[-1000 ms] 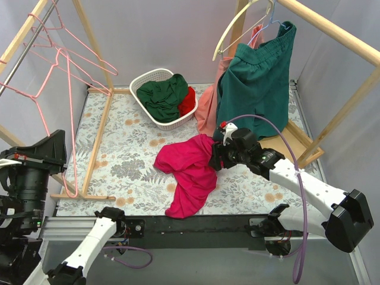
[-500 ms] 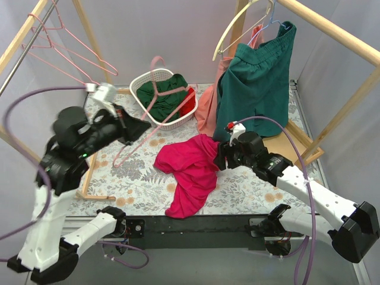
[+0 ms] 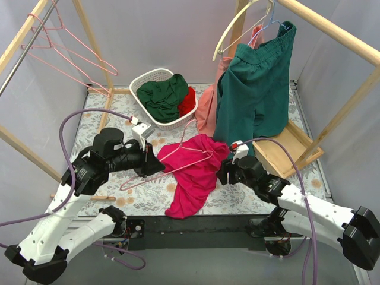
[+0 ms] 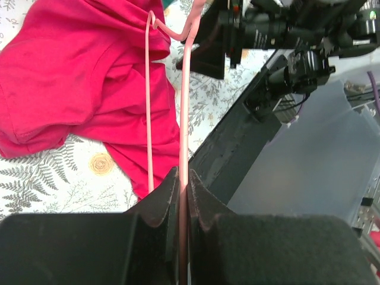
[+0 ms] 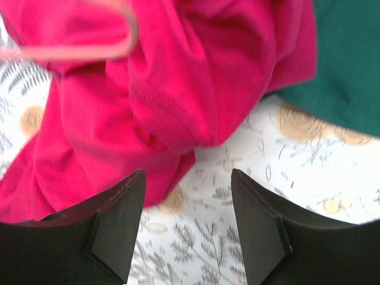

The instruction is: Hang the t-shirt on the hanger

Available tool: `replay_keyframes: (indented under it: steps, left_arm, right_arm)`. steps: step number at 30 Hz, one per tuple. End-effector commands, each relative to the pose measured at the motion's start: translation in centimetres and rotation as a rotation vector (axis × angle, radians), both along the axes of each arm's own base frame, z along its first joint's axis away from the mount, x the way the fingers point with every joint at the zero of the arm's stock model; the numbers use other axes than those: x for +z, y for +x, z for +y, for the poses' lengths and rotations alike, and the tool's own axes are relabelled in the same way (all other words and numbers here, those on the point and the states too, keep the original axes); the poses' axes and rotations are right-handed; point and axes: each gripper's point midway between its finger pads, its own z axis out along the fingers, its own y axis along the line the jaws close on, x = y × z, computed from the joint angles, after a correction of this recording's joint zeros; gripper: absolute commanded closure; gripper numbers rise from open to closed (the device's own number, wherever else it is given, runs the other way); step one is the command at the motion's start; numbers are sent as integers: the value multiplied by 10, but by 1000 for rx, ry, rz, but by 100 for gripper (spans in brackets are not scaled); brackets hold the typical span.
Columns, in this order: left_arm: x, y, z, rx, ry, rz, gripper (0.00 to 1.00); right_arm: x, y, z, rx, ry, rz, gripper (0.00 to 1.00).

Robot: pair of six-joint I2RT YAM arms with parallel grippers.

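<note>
Left pincer [image 4: 183, 178] is pressed tight on the pink wire hanger [image 4: 184, 107], and the wire runs straight out from between its fingers. The magenta t-shirt [image 3: 193, 175] lies crumpled on the floral table [image 3: 122, 127], on the near side of the white laundry basket [image 3: 155, 98], toward the arm bases. The hanger sits tilted over the shirt's upper part, also on the basket's near side, with its hook end closest to the basket. Now the right pincer [image 5: 187, 178]: fingers spread with nothing gripped, low over the table at the shirt's right edge, to the near right of the basket. Inside the basket is a dark green garment [image 3: 161, 95] with a bright red cloth [image 3: 187, 102] tucked beside it. To the right of the basket hang dark green shorts [image 3: 255, 89].
</note>
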Motion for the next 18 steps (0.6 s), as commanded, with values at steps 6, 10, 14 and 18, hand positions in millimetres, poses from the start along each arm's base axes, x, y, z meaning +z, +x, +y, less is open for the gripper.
replay_keyframes:
  steps: [6, 10, 14, 18]
  left_arm:
    - [-7, -8, 6, -11, 52, -58, 100]
    - [-13, -11, 0, -31, 66, -41, 100]
    - [-21, -9, -6, -41, 103, -30, 100]
    - [-31, 3, -9, -13, 136, -41, 100]
  right_arm:
    - [39, 44, 23, -92, 59, -135, 38]
    - [52, 54, 22, -132, 44, -161, 49]
    - [64, 60, 19, -163, 19, -170, 65]
    - [70, 60, 22, -150, 5, -155, 90]
